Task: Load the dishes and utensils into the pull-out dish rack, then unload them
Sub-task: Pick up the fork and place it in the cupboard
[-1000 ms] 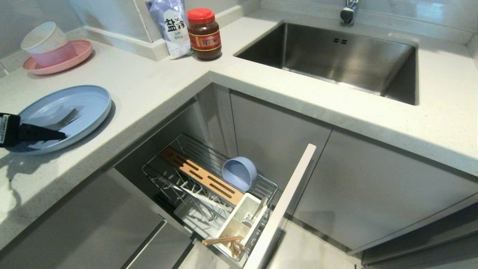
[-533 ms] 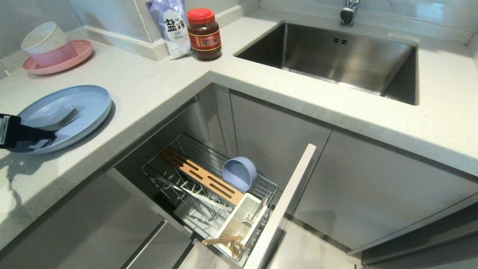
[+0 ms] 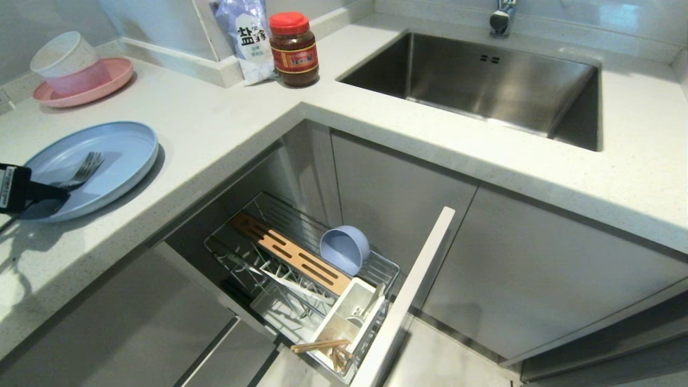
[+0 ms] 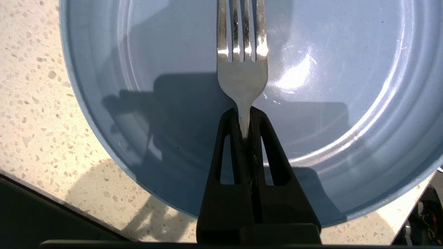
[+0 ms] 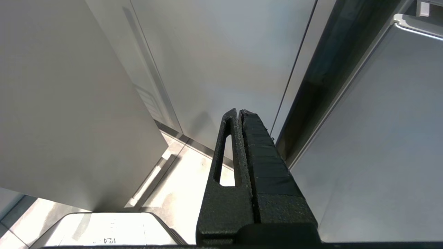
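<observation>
A light-blue plate (image 3: 121,153) lies on the counter at the left, with a silver fork (image 3: 86,167) on it. My left gripper (image 3: 60,193) reaches in from the left edge over the plate's near side. In the left wrist view this gripper (image 4: 244,114) is shut on the fork (image 4: 242,69) at its neck, tines pointing away across the plate (image 4: 346,86). The pull-out dish rack (image 3: 279,215) stands open below the counter. It holds a light-blue bowl (image 3: 344,250), and wooden chopsticks (image 3: 322,345) in its white caddy (image 3: 344,317). My right gripper (image 5: 239,111) is shut on nothing, parked low by cabinet fronts.
A pink plate with stacked bowls (image 3: 83,80) sits at the far left. A salt bag (image 3: 247,37) and a red-lidded jar (image 3: 293,49) stand in the counter corner. The steel sink (image 3: 575,107) and tap (image 3: 501,16) are at the right. The rack's grey front panel (image 3: 408,301) juts out.
The left gripper's fingers have closed on the fork. The fork has swung a little on the plate. The arm itself has stayed where it was.
</observation>
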Available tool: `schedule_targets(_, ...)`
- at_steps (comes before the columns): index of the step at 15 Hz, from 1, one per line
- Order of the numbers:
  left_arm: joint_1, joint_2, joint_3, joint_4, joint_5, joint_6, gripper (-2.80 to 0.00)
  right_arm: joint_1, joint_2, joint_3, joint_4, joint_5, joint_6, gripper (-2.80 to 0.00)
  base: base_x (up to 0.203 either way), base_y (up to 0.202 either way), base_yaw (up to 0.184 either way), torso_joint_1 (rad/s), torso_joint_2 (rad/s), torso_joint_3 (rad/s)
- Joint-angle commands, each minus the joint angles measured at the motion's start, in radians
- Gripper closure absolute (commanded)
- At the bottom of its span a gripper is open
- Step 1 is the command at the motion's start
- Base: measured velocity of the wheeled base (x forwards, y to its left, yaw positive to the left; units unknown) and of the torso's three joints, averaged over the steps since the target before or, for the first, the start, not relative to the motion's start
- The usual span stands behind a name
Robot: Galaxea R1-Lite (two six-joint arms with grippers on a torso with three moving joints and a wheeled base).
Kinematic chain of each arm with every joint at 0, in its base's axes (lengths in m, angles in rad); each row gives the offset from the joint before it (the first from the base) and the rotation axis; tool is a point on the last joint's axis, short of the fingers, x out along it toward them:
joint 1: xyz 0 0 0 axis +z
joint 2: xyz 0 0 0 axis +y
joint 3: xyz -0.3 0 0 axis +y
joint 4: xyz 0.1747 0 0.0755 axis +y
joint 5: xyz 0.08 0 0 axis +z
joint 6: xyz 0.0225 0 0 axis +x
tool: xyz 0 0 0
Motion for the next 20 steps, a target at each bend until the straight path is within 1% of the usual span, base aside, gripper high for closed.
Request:
schedule_targets(1, 0.0, 0.001, -0.001, -0.015, -0.004, -0.003, 0.0, 0.0, -0.004, 0.002, 0.0, 0.0, 0.0, 0.0, 0.0, 0.0, 0.0, 0.0, 0.0, 0.0)
schedule_targets(2, 0.0, -0.002, -0.008, -0.017, -0.008, -0.009, 0.0, 0.0, -0.004, 0.002, 0.0, 0.0, 0.0, 0.0, 0.0, 0.0, 0.0, 0.0, 0.0, 0.0)
schedule_targets(3, -0.002, -0.009, -0.017, -0.018, -0.012, -0.031, 0.0, 0.0, -0.004, 0.002, 0.0, 0.0, 0.0, 0.0, 0.0, 0.0, 0.0, 0.0, 0.0, 0.0)
schedule_targets(4, -0.009, -0.013, -0.033, -0.018, -0.014, -0.06, 0.0, 0.0, -0.004, 0.002, 0.0, 0.0, 0.0, 0.0, 0.0, 0.0, 0.0, 0.0, 0.0, 0.0)
schedule_targets(5, -0.022, -0.017, -0.054, -0.018, -0.014, -0.114, 0.0, 0.0, -0.004, 0.002, 0.0, 0.0, 0.0, 0.0, 0.0, 0.0, 0.0, 0.0, 0.0, 0.0)
schedule_targets(7, -0.051, -0.028, -0.115, -0.016, -0.016, -0.259, 0.0, 0.0, -0.004, 0.002, 0.0, 0.0, 0.0, 0.0, 0.0, 0.0, 0.0, 0.0, 0.0, 0.0)
schedule_targets(9, -0.09, -0.043, -0.176, -0.014, -0.016, -0.418, 0.0, 0.0, -0.004, 0.002, 0.0, 0.0, 0.0, 0.0, 0.0, 0.0, 0.0, 0.0, 0.0, 0.0)
schedule_targets(11, -0.151, -0.057, -0.223, -0.01, -0.016, -0.562, 0.0, 0.001, -0.004, 0.002, 0.0, 0.0, 0.0, 0.0, 0.0, 0.0, 0.0, 0.0, 0.0, 0.0)
schedule_targets(13, -0.23, -0.059, -0.273, 0.002, -0.017, -0.708, 0.0, 0.001, -0.004, 0.002, 0.0, 0.0, 0.0, 0.0, 0.0, 0.0, 0.0, 0.0, 0.0, 0.0)
schedule_targets(16, -0.376, -0.047, -0.357, 0.092, -0.026, -0.911, 0.0, 0.001, -0.004, 0.002, 0.0, 0.0, 0.0, 0.0, 0.0, 0.0, 0.0, 0.0, 0.0, 0.0)
schedule_targets(17, -0.427, -0.039, -0.372, 0.121, -0.031, -0.956, 0.0, 0.0, -0.004, 0.002, 0.0, 0.0, 0.0, 0.0, 0.0, 0.0, 0.0, 0.0, 0.0, 0.0)
schedule_targets(18, -0.482, -0.028, -0.379, 0.151, -0.034, -0.988, 0.0, 0.0, -0.004, 0.002, 0.0, 0.0, 0.0, 0.0, 0.0, 0.0, 0.0, 0.0, 0.0, 0.0)
schedule_targets(20, -0.589, -0.009, -0.376, 0.212, -0.035, -1.007, 0.0, 0.001, -0.004, 0.002, 0.0, 0.0, 0.0, 0.0, 0.0, 0.0, 0.0, 0.0, 0.0, 0.0)
